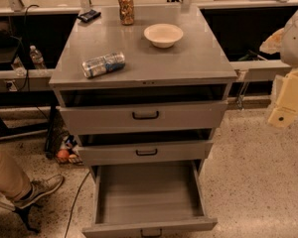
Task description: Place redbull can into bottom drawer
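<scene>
The redbull can (pixel 103 64) lies on its side left of centre on the surface (pixel 188 58); the bottom drawer (pixel 149 197) stands open at the frame's bottom. Our gripper (pixel 287 100) hangs at the right edge, and we cannot tell how far open it is. We should grasp across the can's width, from above.

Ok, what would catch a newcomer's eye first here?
The bottom drawer stands pulled wide open at the cabinet's foot. On the cabinet top the redbull can lies on its side, front left; the tool sits at the view's right edge, well apart from it.
</scene>
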`<state>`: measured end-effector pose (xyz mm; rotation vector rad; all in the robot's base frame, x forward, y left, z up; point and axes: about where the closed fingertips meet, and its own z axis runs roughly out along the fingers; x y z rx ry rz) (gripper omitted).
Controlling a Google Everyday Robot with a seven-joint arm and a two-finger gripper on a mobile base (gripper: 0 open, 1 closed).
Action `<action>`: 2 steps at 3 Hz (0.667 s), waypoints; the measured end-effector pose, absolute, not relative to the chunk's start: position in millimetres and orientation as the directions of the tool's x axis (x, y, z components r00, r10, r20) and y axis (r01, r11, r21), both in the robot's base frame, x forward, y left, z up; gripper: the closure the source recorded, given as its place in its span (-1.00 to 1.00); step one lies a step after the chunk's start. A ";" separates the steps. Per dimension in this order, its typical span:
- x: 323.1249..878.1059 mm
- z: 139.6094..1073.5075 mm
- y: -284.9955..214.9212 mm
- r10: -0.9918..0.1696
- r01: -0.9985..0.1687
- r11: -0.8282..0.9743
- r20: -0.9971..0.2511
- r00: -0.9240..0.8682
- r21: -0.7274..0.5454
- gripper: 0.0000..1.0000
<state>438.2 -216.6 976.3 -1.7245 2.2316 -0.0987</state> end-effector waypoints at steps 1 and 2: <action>438.2 976.3 -216.6 -0.953 -0.931 0.270 -0.207 -0.221 -0.246 -1.00; 444.4 977.1 -211.7 -0.954 -0.931 0.260 -0.219 -0.207 -0.254 -1.00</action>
